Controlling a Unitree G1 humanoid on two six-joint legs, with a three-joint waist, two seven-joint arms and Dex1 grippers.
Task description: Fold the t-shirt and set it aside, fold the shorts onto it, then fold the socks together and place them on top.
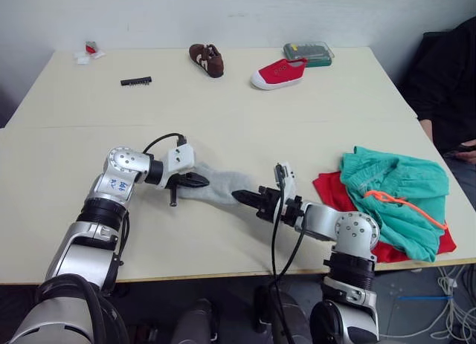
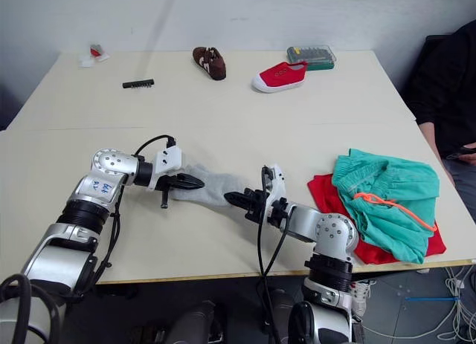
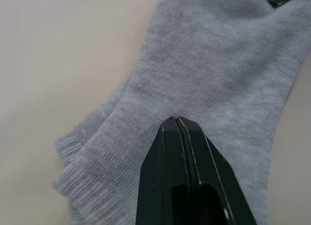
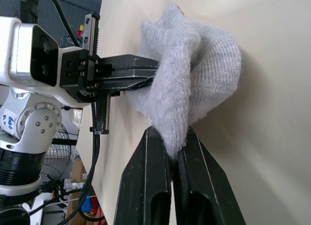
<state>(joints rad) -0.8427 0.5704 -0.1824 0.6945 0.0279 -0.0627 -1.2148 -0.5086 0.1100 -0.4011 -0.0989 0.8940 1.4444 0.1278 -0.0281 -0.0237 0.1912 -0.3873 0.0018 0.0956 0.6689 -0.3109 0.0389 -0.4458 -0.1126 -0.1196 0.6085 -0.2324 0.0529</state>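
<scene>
Both hands are clamping the socks (image 1: 219, 186) at frame centre: left hand (image 1: 195, 180) pinning one end, right hand (image 1: 245, 198) gripping the other, probably for folding.

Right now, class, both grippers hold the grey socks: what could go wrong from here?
1. The left gripper pinches only a thin fold of the socks, so the fabric may slip out when lifted.
2. With the right gripper clamped on the other end, pulling apart could stretch the socks rather than fold them.
3. The shorts sit loosely heaped on the t-shirt, so socks placed there might slide off.
</scene>
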